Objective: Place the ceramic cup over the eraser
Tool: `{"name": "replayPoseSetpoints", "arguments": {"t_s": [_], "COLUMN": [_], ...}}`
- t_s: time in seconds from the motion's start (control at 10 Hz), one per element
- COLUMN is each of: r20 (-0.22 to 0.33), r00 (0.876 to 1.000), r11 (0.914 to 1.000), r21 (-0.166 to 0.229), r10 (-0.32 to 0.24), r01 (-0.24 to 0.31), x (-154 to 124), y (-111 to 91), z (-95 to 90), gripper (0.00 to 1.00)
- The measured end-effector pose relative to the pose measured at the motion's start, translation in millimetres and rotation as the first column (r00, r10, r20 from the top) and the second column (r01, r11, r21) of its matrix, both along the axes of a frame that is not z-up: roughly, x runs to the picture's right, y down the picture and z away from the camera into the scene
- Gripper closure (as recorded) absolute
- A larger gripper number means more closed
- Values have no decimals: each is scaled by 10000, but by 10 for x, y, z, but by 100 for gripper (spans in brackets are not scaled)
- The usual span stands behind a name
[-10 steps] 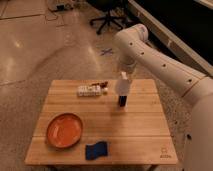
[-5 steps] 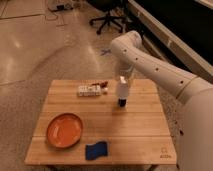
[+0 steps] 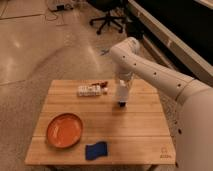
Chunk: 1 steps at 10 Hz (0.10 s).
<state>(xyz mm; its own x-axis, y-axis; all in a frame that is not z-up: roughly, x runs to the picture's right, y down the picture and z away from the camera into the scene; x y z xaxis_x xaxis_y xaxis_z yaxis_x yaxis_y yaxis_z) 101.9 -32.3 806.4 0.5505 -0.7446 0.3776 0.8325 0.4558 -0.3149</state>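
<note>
My white gripper hangs over the middle back of the wooden table (image 3: 135, 130). The gripper is open. Only the black finger ends show below the gripper's body, above the table. My arm comes in from the right and bends down over that spot.
A white rectangular box pack (image 3: 89, 90) with a small red item (image 3: 104, 83) beside it lies at the back left of the gripper. An orange plate (image 3: 64, 130) sits front left. A blue wavy-edged pad (image 3: 96, 150) lies near the front edge. An office chair (image 3: 109, 19) stands on the floor behind.
The gripper has come down and opened. More of the black fingers showed below it before; now only their ends show. The arm has lowered slightly.
</note>
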Motion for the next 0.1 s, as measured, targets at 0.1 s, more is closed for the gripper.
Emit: {"name": "replayPoseSetpoints", "arguments": {"t_s": [0.1], "r20": [-5], "r00": [10000], "r11": [10000], "r21": [0], "r10": [6], "r01": [-6], "x": [5], "y": [0], "z": [-1], "gripper": [20]}}
